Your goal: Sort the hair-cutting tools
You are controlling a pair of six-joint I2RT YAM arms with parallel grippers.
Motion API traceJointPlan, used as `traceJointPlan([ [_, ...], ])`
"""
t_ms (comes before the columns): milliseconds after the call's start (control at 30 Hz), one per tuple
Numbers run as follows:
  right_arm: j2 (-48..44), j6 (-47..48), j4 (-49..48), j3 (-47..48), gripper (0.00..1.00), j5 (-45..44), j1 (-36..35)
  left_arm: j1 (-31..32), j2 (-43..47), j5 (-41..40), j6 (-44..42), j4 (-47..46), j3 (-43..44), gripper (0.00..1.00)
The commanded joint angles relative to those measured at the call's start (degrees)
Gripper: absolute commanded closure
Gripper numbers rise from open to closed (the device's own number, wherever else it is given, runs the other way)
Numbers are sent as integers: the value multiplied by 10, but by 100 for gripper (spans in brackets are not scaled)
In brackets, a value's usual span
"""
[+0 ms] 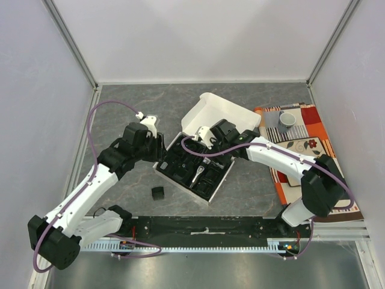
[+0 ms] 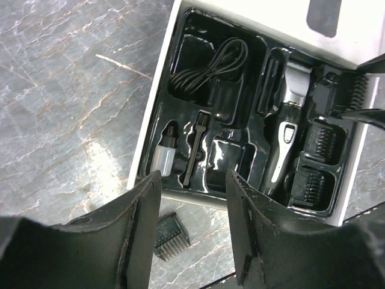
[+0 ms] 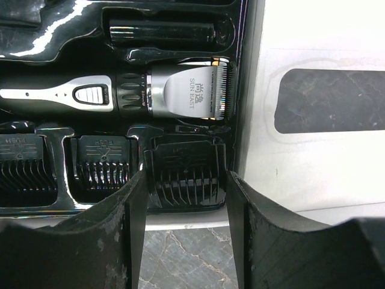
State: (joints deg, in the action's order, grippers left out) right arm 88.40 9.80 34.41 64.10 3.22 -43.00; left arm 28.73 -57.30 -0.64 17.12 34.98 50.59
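**Hair clipper in its tray, both arms over the box.** The hair clipper (image 2: 287, 120) lies flat, switch side up, in a long slot of the black tray (image 2: 240, 159) inside the white box (image 2: 149, 114). Its long axis runs parallel to the tray's dividers. The silver blade head (image 3: 189, 90) points toward the raised lid (image 3: 313, 42), and the slim tail points toward the opposite edge of the box.

Beside the clipper, two seated comb attachments (image 3: 99, 165) fill their own pockets in a row, teeth pointing away from the clipper. The end comb attachment (image 3: 186, 171) sits at the lid end of that row, just beside the blade head. On the clipper's other side lie the coiled cord (image 2: 207, 63), a thin brush (image 2: 194, 150) and a small bottle (image 2: 163, 155).

The right gripper (image 3: 186, 192) stands about half open. Its two fingers are set against both sides of the end comb attachment and clasp it over the last pocket.

The left gripper (image 2: 194, 180) is also parted to a middling width and is empty. It hangs above the box edge nearest the bottle and brush and touches nothing. A loose comb attachment (image 2: 170, 236) lies on the table (image 2: 72, 90) just outside that edge.

A grey cup (image 1: 287, 120) stands well apart on a patterned sheet (image 1: 301, 168) to the right.
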Motion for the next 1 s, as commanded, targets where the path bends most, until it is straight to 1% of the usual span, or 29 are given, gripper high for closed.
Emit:
traceJointPlan([
  [0,19,15,-2,-6,44,6,-2,1,-3,49,27,-38,-1,46],
  [333,35,22,-2,-13,43,12,-2,1,-4,68,29,-44,-3,46],
  [467,39,22,-3,-14,41,13,-2,1,-8,71,30,-44,-3,46],
  [667,40,21,-2,-13,35,-5,-2,1,-8,72,30,-44,-5,46],
  [967,31,14,-4,-7,32,-14,-2,0,-10,76,30,-43,-5,46],
])
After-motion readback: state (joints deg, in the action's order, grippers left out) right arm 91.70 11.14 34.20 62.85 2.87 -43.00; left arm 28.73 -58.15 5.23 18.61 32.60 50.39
